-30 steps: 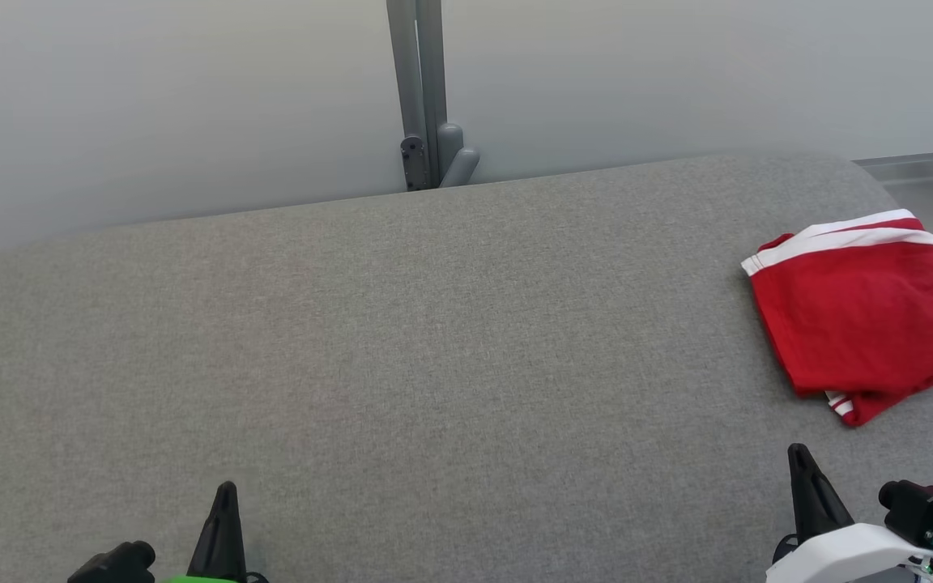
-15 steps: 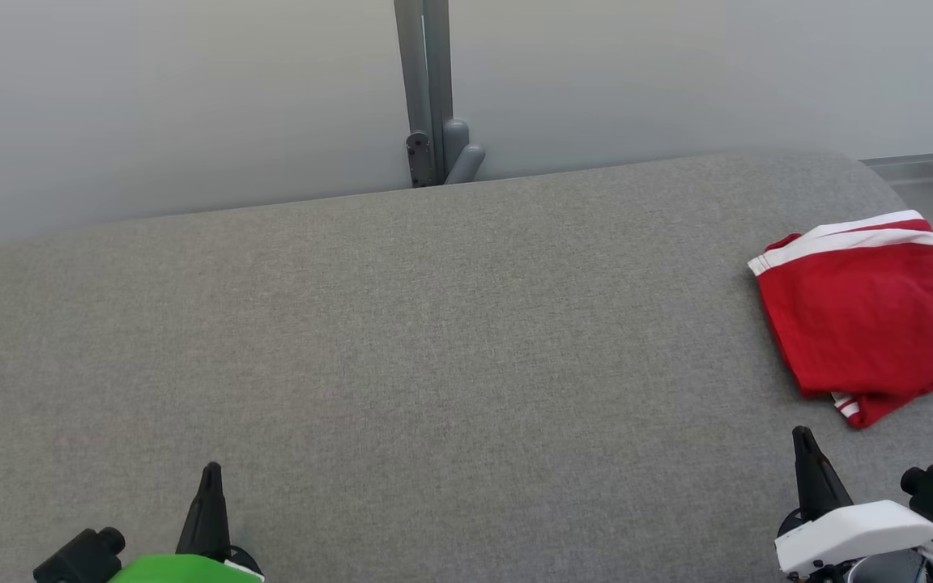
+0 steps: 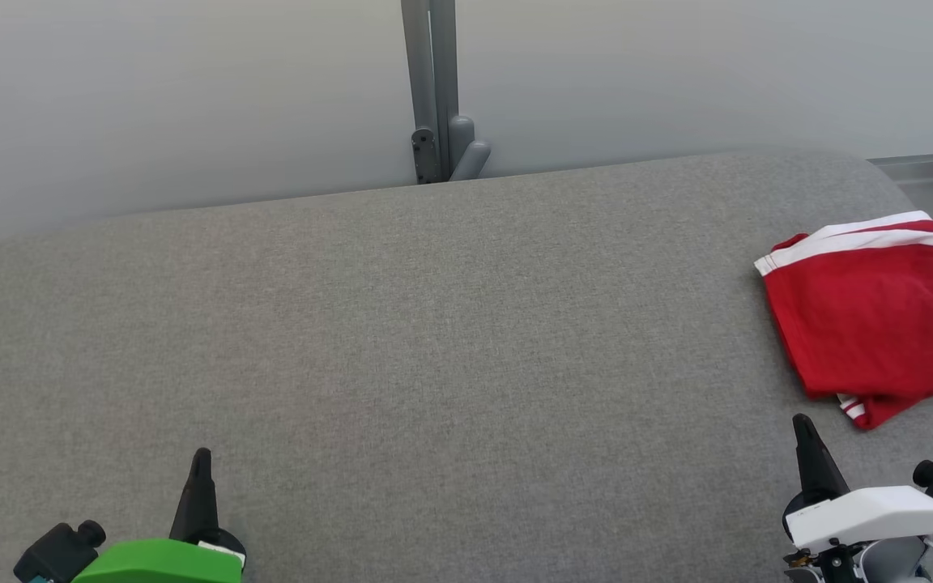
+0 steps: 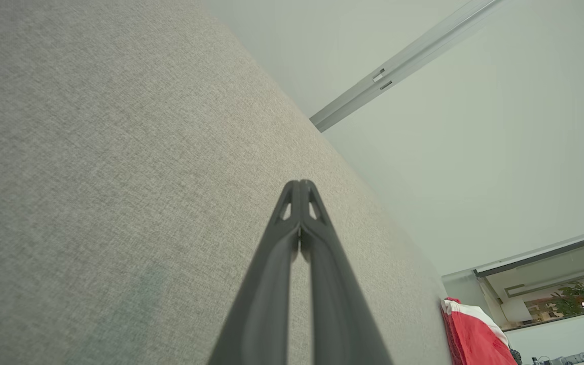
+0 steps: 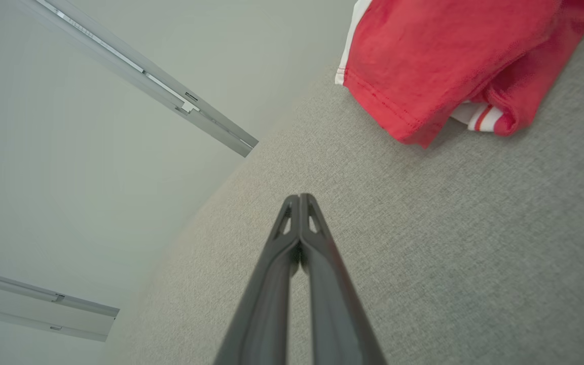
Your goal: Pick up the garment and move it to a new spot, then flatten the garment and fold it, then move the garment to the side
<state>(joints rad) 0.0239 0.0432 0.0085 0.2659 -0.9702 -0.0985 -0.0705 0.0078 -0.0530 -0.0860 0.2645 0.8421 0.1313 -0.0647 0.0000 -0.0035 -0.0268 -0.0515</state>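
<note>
Red garment point(image 3: 871, 316) with white stripe trim lies folded in a rough, slightly rumpled rectangle at the far right end of the grey fabric-covered table point(image 3: 434, 324). Its right side is cut off by the head view's edge, and a white-and-red striped bit pokes out under the near corner. Nothing grips it; it sits flat on the fabric. Left gripper point(image 3: 201, 457) is low left in the head view, fingers pressed together tip to tip and holding nothing, over bare fabric well apart from the garment, with a green cover point(image 3: 159, 560) on its wrist. In the left wrist view the closed fingers point along the table, with the garment a small red patch at the lower right. Right gripper point(image 3: 803, 423) is low right, also closed and empty, with a white cover point(image 3: 871, 510) behind it. Its tip is near the garment's near corner but apart from it. The right wrist view shows bare grey fabric between the closed tips and the garment's hem at upper right. Neither tip touches the fabric. Behind the table is a pale wall point(image 3: 191, 97) with a grey upright post point(image 3: 432, 81) that meets the table's back edge. A green plant point(image 4: 583, 299) shows behind glass at the left wrist view's lower right.
</note>
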